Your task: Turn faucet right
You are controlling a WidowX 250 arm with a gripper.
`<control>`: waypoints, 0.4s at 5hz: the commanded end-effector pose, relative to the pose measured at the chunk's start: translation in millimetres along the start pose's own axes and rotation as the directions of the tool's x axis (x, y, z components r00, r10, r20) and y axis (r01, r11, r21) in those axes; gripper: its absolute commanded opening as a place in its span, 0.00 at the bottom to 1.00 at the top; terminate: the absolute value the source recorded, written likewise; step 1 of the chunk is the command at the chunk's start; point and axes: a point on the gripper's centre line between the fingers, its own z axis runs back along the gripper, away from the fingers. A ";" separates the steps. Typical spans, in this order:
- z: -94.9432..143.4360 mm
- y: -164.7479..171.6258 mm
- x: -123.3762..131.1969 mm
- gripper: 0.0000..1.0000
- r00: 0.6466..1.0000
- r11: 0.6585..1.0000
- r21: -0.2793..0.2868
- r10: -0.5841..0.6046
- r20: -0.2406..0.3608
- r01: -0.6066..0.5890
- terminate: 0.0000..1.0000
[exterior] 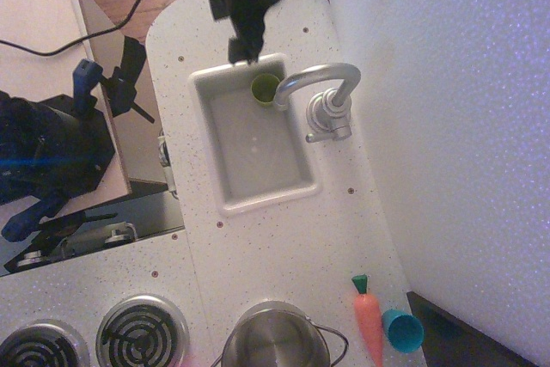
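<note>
The faucet (325,96) is a shiny silver tap with an arched spout, a round base and a short side lever. It stands on the counter at the right rim of the grey sink (258,191). Its spout curves left and ends over the sink's far right corner, above a green cup (263,88). My black gripper (241,49) hangs over the sink's far rim, left of the spout tip and apart from it. Its fingers point down and look close together with nothing between them.
A steel pot (275,339) stands at the near edge of the speckled counter. A toy carrot (369,320) and a blue cup (402,331) lie at the near right. Stove burners (142,331) are at the near left. A white wall (447,126) runs along the right.
</note>
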 end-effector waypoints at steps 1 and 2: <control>-8.5 -27.9 8.5 1.00 0.994 0.996 -0.009 -0.093 -0.057 0.093 0.00; -7.7 -36.2 13.7 1.00 0.993 0.994 -0.015 -0.106 -0.055 0.105 0.00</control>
